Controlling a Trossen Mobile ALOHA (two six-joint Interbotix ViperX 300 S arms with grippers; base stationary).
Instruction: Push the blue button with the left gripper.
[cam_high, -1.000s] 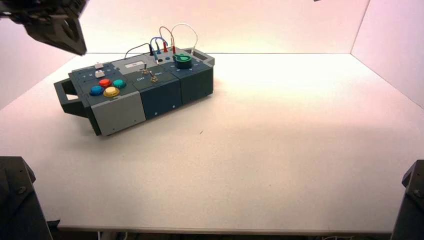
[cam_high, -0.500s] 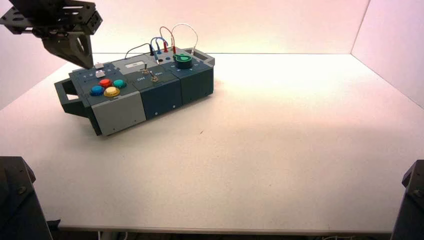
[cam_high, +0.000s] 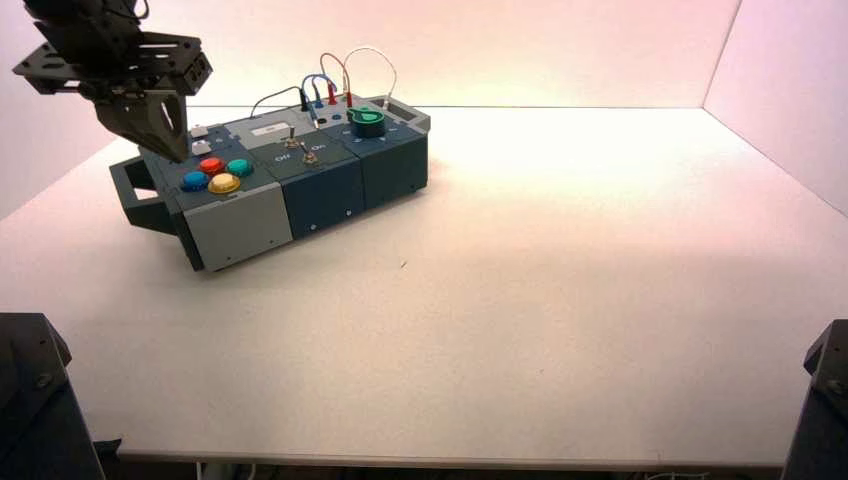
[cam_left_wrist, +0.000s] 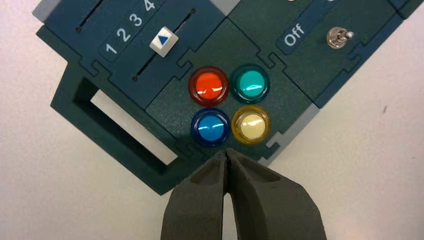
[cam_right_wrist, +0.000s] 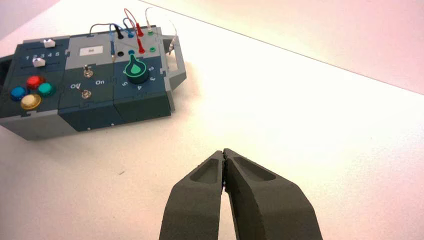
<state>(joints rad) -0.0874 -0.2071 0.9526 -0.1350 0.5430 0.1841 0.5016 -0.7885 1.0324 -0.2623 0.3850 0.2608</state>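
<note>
The blue button (cam_left_wrist: 210, 127) sits in a cluster of four round buttons on the left end of the dark box (cam_high: 330, 190); it also shows in the high view (cam_high: 194, 181) and the right wrist view (cam_right_wrist: 18, 92). My left gripper (cam_high: 176, 153) hangs above the box's left end, just behind the buttons, fingers shut and empty. In the left wrist view its tips (cam_left_wrist: 227, 154) are close beside the blue button, not touching it. My right gripper (cam_right_wrist: 223, 152) is shut and empty, well off the box over the table.
Red (cam_left_wrist: 208, 85), teal (cam_left_wrist: 250, 83) and yellow (cam_left_wrist: 251, 125) buttons surround the blue one. A white slider (cam_left_wrist: 163, 41), toggle switches (cam_left_wrist: 338, 36), a green knob (cam_right_wrist: 136, 70) and plugged wires (cam_high: 330, 85) are on the box. A handle (cam_high: 130, 190) juts from its left end.
My left gripper has come down and to the right from the upper left corner, ending just above the box's left end near the buttons. The right arm has not moved.
</note>
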